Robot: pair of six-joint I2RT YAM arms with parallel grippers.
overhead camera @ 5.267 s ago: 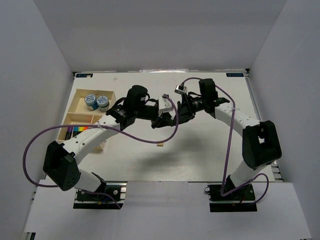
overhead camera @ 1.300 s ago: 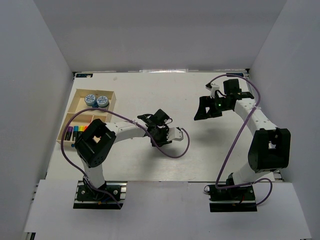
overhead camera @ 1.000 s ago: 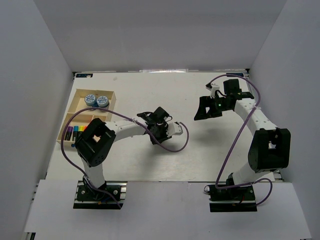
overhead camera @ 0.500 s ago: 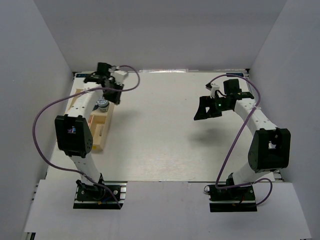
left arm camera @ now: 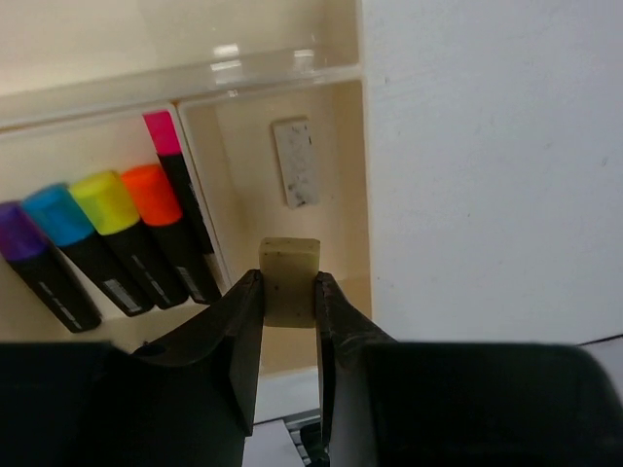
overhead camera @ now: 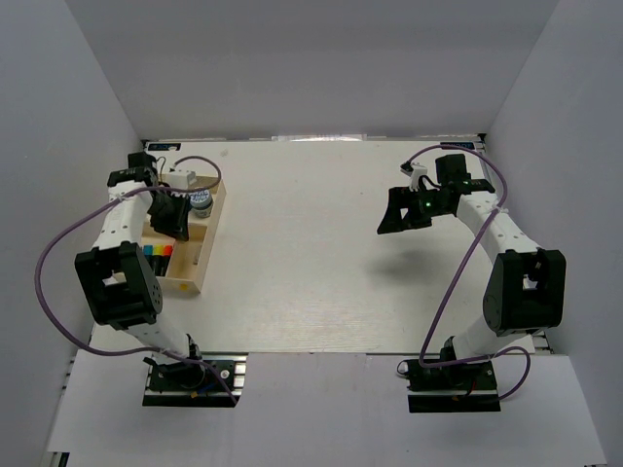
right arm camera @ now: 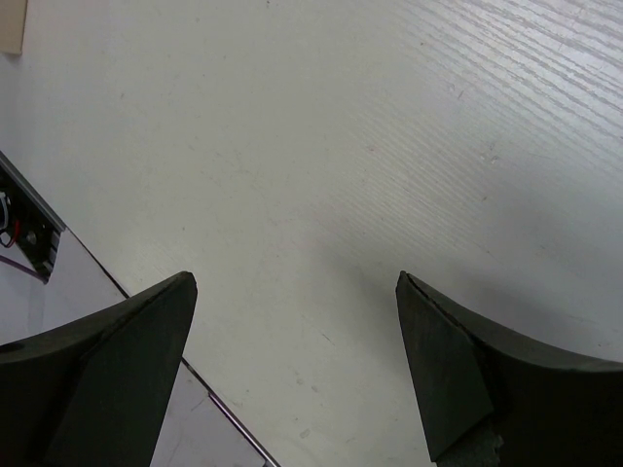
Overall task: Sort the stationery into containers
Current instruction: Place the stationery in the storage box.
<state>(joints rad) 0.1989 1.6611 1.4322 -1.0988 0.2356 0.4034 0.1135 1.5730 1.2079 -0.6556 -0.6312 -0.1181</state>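
My left gripper is shut on a tan eraser block, held above the narrow compartment of the light-wood tray. A grey eraser lies flat in that compartment. Beside it lie black highlighters with purple, blue, yellow, orange and pink caps. In the top view the left gripper hangs over the tray, with a blue-and-white roll in the far compartment. My right gripper is open and empty above the bare table.
The tray sits at the table's left side, close to the left wall. A corner of the tray shows at the top left of the right wrist view. The table's near edge runs below the right gripper's left finger.
My left arm has swung from the table's middle to the tray with the eraser, then from the tray's far end toward its near compartments. The right arm has moved to the right and down.
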